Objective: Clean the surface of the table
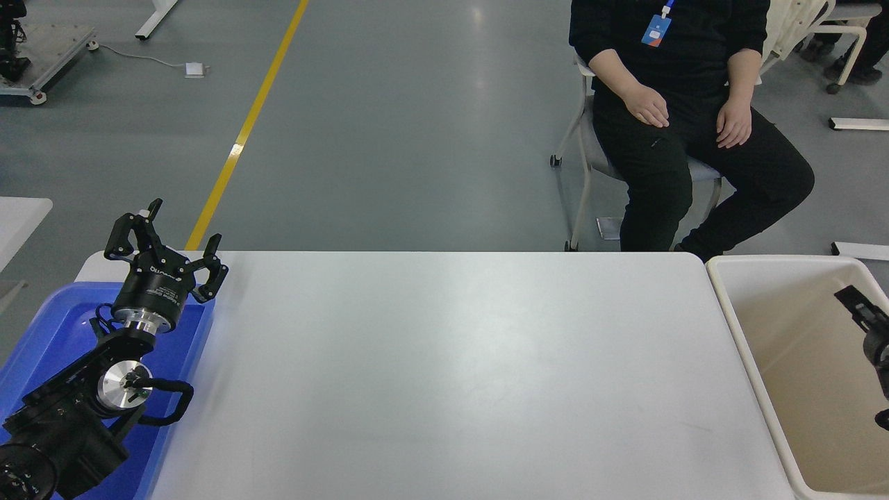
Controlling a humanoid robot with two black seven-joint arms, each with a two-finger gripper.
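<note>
At the left edge you have one blue tray (48, 326) set against the table's left end, and your left arm rises out of it from the lower left corner. The left gripper (169, 237) points away from you over the far left corner of the table surface (444, 375), and its fingers (123, 232) are spread apart with nothing between them.

The table surface itself is the one wide white top filling the middle of your view, from the tray on its left to the tub on its right. You can see faint smudges and light reflections on it, and no loose item lies anywhere from its near edge to its far edge.

Past the far edge, toward the right, one person (680, 104) sits on a chair (580, 153), with two hands resting on the thighs, well apart from the table.

At the right end you have one beige tub (750, 361), its rim just beside the table's right edge. Your right gripper (865, 316) hangs over the tub's far right part, cut off by the picture's right edge; only one black fingertip and part of the body show, so you cannot tell whether its fingers are spread or closed.
</note>
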